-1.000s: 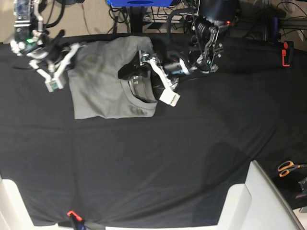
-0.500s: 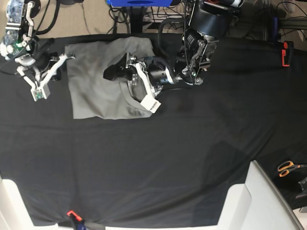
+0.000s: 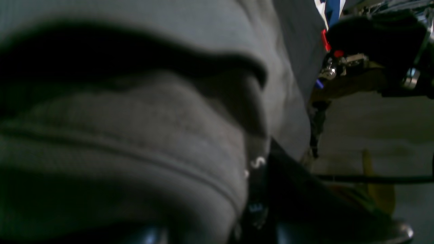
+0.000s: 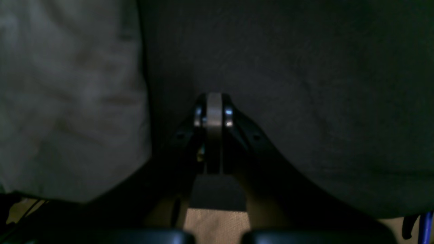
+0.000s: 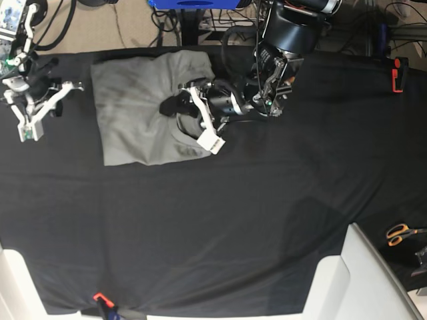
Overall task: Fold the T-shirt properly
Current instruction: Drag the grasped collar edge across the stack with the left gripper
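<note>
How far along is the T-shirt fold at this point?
Partly done: the T-shirt already lies as a compact rectangle on the black table cloth, sleeves tucked in. In hand: the left gripper sits on the collar-side edge, apparently pinching fabric. The right gripper is shut, off the shirt. Left: at least one more fold.

The T-shirt (image 5: 137, 117) is matt grey knitted cloth, creased; beside it the black table cloth (image 5: 267, 213) looks matt, finely woven.

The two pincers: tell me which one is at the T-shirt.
The left pincer, on the base view's right, reaches onto the grey T-shirt near its collar. The right pincer sits shut over bare black cloth, clear of it.
</note>
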